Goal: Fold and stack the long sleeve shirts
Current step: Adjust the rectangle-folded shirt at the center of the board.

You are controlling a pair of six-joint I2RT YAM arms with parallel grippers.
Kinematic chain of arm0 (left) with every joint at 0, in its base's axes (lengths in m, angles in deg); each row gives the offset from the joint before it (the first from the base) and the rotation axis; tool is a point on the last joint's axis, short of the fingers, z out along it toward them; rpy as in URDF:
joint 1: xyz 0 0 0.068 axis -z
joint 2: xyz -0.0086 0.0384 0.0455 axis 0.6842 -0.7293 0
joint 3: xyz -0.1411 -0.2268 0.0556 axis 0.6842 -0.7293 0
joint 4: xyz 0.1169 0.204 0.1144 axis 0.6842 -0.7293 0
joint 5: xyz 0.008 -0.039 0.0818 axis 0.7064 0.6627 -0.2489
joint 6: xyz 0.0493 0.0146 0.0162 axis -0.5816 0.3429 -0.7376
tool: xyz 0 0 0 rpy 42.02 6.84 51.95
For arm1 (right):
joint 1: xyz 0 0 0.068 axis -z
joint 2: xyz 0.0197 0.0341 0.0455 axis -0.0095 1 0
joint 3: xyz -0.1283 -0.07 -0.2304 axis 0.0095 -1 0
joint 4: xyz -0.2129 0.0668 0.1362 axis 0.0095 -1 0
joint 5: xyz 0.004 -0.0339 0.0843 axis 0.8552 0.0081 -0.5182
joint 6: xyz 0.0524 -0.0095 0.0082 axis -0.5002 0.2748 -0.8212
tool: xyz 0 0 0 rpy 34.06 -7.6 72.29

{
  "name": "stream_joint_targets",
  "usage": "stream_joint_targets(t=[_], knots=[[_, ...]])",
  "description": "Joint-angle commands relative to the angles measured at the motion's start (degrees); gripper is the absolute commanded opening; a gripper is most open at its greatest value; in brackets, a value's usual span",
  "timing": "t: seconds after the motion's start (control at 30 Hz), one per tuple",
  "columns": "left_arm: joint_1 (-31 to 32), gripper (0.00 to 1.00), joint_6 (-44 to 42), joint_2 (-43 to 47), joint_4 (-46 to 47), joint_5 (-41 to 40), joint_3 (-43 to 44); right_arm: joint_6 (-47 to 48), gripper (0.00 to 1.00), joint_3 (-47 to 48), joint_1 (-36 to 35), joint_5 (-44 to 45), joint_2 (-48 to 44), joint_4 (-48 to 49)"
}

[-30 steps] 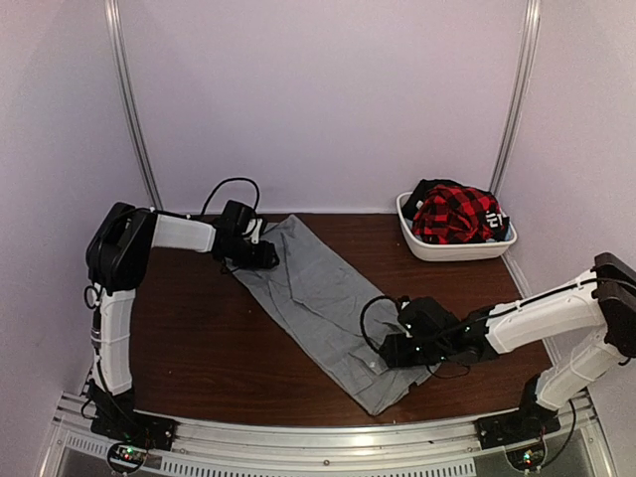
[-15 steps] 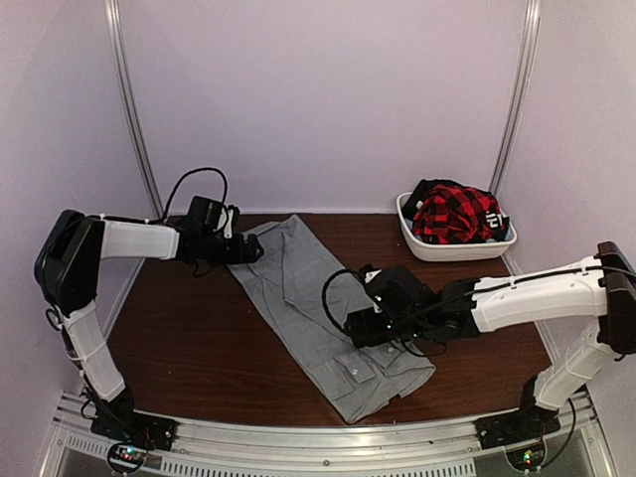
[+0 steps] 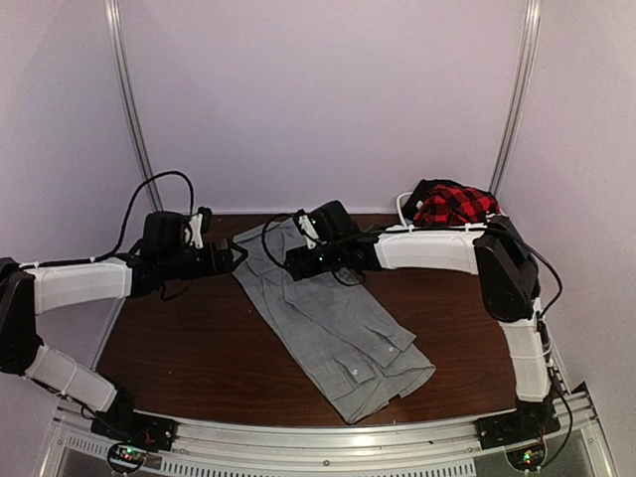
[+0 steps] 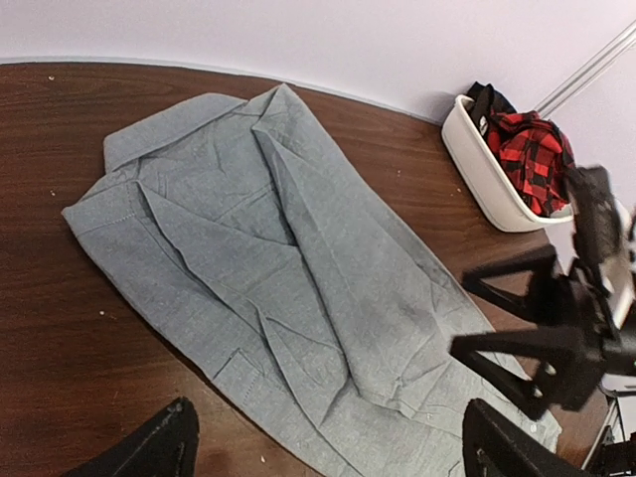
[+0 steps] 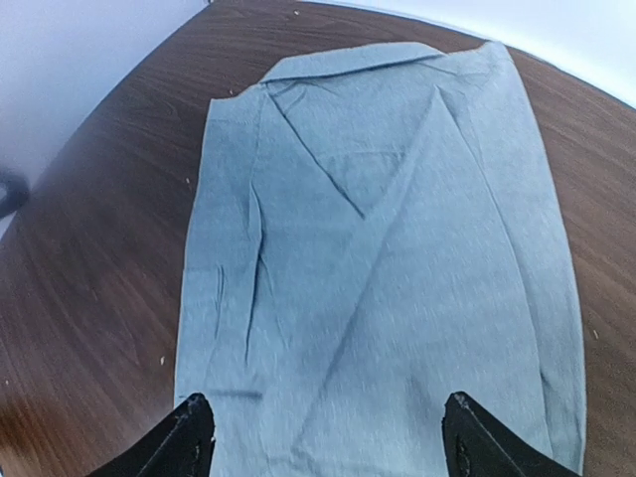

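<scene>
Both arms are raised well above the grey shirt (image 3: 320, 310), fingers (image 5: 186, 442) spread.

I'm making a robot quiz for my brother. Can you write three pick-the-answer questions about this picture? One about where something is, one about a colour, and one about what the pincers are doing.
1. Where is the red checked cloth?
A) hanging on the wall
B) in the white tub
C) on the floor

2. What colour is the shirt lying on the table?
A) light grey
B) yellow
C) green

3. How are the left pincer and the right pincer?
A) both squeezing the shirt
B) both open, holding nothing
C) one lifting the tub

Answers:
1. B, the cloth sits bunched in the tub at the far right corner.
2. A, the shirt looks light grey against the dark brown wood.
3. B, each wrist view shows two fingers spread wide with only the shirt lying below them.
</scene>
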Motion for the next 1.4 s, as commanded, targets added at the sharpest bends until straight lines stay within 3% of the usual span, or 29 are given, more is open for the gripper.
stream_joint_targets(t=[0.0, 0.23, 0.37, 0.53, 1.17, 1.37], knots=[[0.9, 0.94, -1.2, 3.9, 1.4, -0.1, -2.2, 1.6, 0.8, 12.6, 2.0, -9.0, 10.6, 0.4], [3.9, 0.94, -0.5, 5.5, 1.3, -1.3, -6.0, -6.0, 0.79, 26.8, 5.3, -16.2, 24.6, 4.7], [8.2, 0.94, 0.1, 4.9, 1.2, -3.9, -7.4, -12.1, 0.78, 26.9, 7.4, -17.8, 27.6, 9.7], [12.7, 0.94, 1.4, 2.5, 1.9, -6.1, -8.2, -15.2, 0.77, 25.8, 9.5, -13.7, 27.9, 10.0], [17.0, 0.94, -0.9, -5.1, 2.4, -6.4, -4.0, -27.0, 0.78, -4.2, 16.6, 7.2, 10.6, 17.2], [20.3, 0.97, -8.1, -4.8, 4.0, -6.5, -3.3, -16.3, 0.83, -8.9, 16.8, 4.4, 3.0, 19.3]])
